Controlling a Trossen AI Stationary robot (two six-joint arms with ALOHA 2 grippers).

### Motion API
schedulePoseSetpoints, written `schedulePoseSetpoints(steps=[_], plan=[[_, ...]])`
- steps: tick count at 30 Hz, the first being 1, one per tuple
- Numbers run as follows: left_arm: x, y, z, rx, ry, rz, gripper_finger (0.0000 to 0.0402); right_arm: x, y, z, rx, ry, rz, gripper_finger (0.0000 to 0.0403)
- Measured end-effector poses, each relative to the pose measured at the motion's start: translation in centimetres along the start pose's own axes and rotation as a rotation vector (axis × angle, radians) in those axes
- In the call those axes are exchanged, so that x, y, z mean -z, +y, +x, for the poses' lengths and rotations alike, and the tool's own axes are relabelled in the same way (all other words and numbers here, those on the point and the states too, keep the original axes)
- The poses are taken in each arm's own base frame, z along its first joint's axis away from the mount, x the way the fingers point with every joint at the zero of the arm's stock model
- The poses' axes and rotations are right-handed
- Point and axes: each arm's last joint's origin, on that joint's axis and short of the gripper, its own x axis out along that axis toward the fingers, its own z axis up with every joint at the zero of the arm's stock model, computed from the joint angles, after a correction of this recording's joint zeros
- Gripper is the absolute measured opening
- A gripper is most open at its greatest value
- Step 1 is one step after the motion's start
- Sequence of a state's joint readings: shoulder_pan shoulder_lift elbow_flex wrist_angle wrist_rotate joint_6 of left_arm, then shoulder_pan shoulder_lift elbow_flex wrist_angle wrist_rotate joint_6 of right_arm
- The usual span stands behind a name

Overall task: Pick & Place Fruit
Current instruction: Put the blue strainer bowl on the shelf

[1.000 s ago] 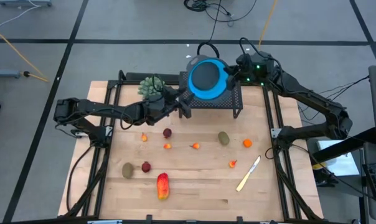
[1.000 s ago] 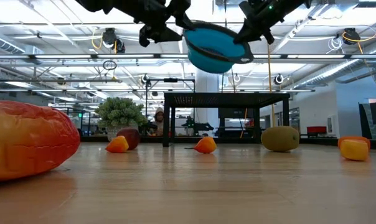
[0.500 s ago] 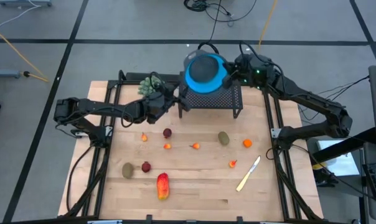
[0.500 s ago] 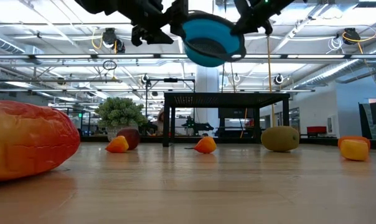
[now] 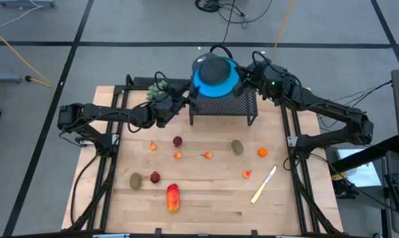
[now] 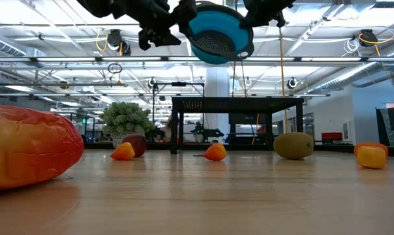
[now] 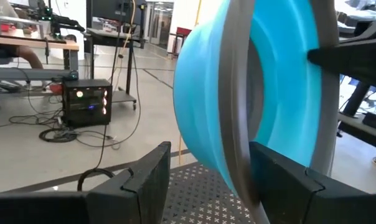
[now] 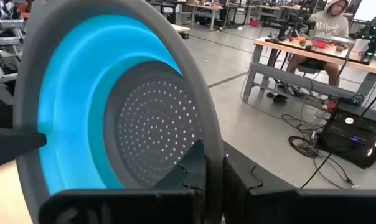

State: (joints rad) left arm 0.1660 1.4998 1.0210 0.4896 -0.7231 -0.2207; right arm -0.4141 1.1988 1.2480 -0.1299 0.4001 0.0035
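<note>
Blue colander point(image 5: 215, 78) held above the black rack point(image 5: 224, 106) — right gripper point(image 8: 213, 171) pinching its grey rim, left gripper point(image 7: 206, 180) spread around the opposite rim; fruit point(image 5: 172, 198) on the table point(image 5: 206, 198).

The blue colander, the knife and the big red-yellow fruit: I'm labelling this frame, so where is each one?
blue colander point(image 5: 215, 77), high view, on its perforated grey base.
knife point(image 5: 263, 185), high view, mid-blade.
red-yellow fruit point(image 5: 172, 198), high view, middle of its body.
</note>
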Motion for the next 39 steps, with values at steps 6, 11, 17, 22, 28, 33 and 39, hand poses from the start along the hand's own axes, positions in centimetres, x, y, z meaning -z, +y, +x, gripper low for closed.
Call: schedulePoseSetpoints(steps=[6, 11, 17, 22, 28, 33, 39], plan=[[0.0, 0.1, 0.1, -0.003, -0.003, -0.016, 0.0211, -0.1, 0.7, -0.3, 0.017, -0.010, 0.000, 0.0011], [-0.1, 0.1, 0.1, -0.002, -0.003, -0.027, 0.0157, -0.3, 1.4, -0.6, -0.010, -0.035, 0.009, 0.0011], [-0.1, 0.1, 0.1, 0.005, -0.002, -0.031, 0.0047, -0.2, 2.2, -0.5, -0.028, -0.038, 0.016, 0.0011], [-0.2, 0.1, 0.1, 0.012, -0.008, -0.080, 0.0015, 0.0, 2.5, -0.3, -0.017, -0.030, 0.010, 0.0016], [-0.1, 0.3, 0.3, 0.013, 0.000, -0.073, 0.0005, 0.2, 2.6, -0.3, -0.032, -0.014, -0.002, 0.0070], [0.0, 0.4, 0.3, 0.018, 0.015, -0.084, 0.0005, 0.3, 2.4, -0.3, -0.027, 0.001, -0.011, 0.0110], [0.5, 1.2, 0.8, -0.018, 0.066, -0.133, 0.0004, 0.2, 2.2, -0.4, -0.023, -0.001, -0.006, 0.0160]])
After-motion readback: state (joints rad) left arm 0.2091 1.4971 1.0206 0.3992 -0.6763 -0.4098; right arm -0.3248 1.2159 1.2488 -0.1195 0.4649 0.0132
